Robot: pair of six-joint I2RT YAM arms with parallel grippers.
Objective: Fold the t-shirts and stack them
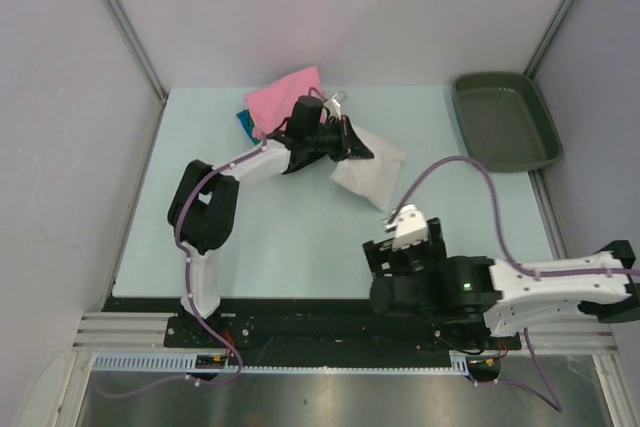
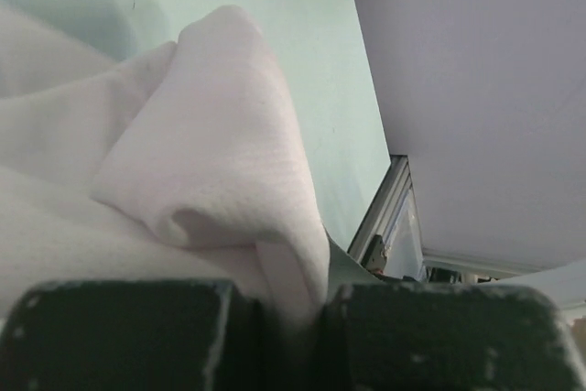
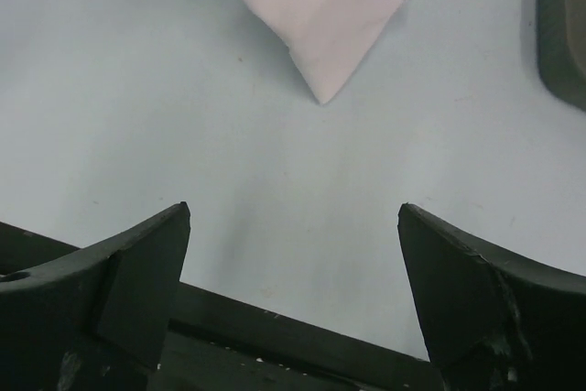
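A folded white t-shirt (image 1: 372,169) hangs over the pale table near the back middle. My left gripper (image 1: 352,143) is shut on its left edge; in the left wrist view the white cloth (image 2: 220,162) bulges up between the two black fingers (image 2: 119,336). A pink t-shirt (image 1: 283,99) lies behind the left gripper, with a bit of teal-blue cloth (image 1: 243,122) at its left side. My right gripper (image 1: 408,230) is open and empty near the front of the table. The right wrist view shows the white t-shirt's corner (image 3: 320,6) ahead of it.
A dark grey-green plastic tray (image 1: 503,119) stands at the back right; its edge shows in the right wrist view (image 3: 563,25). A black rail (image 1: 300,327) runs along the table's near edge. Grey walls enclose the table.
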